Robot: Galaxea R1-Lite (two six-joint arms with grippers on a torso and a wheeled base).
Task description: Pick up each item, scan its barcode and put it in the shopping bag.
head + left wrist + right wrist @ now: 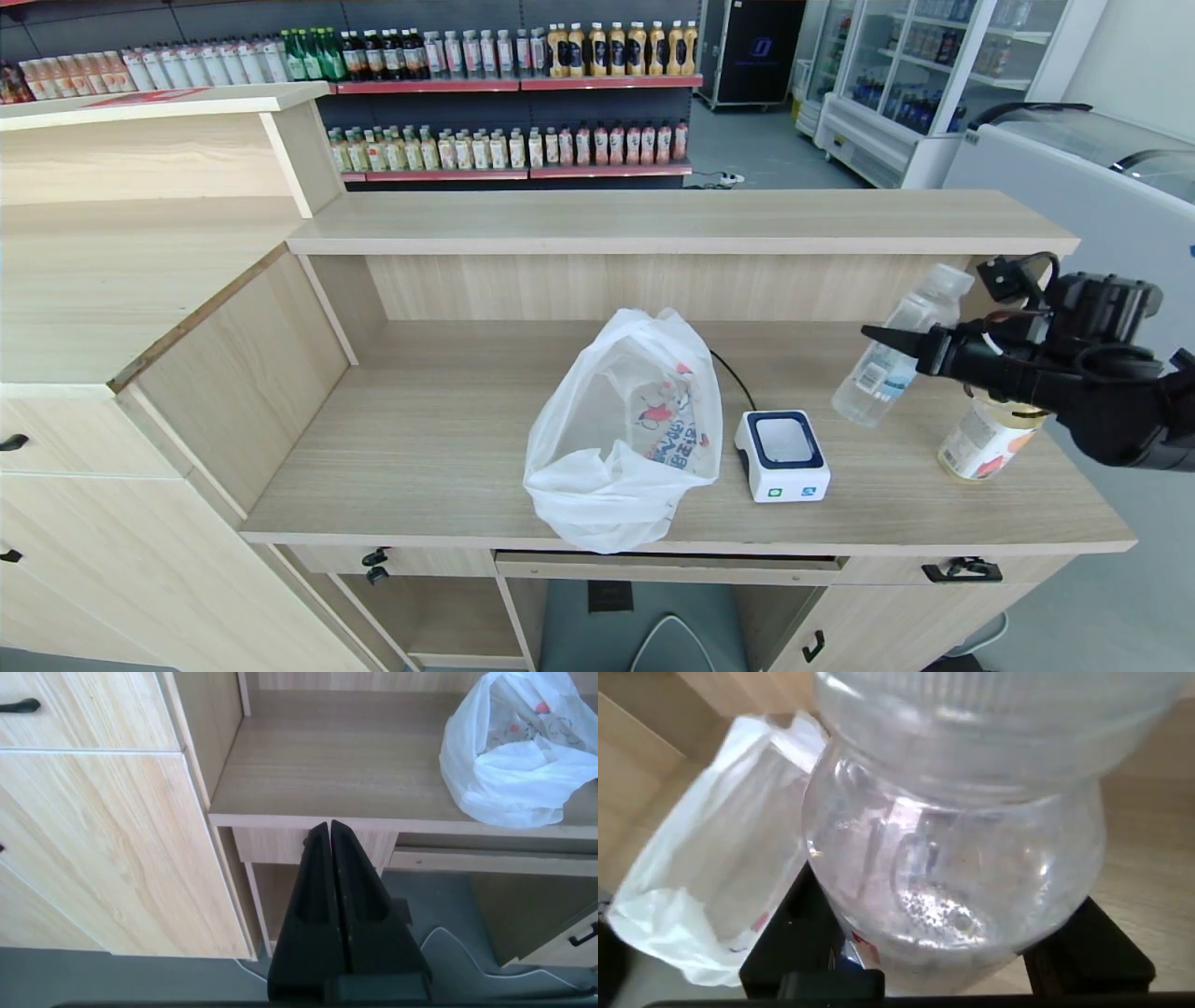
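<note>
Pale wooden counter (420, 448), stocked drink shelves (513, 84)

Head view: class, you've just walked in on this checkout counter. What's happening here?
The right gripper holds a clear water bottle tilted in the air, just right of the scanner. The white shopping bag sits open on the counter beside the scanner. A second drink container stands under the right arm. The left gripper is shut and holds nothing, low in front of the counter.
</note>
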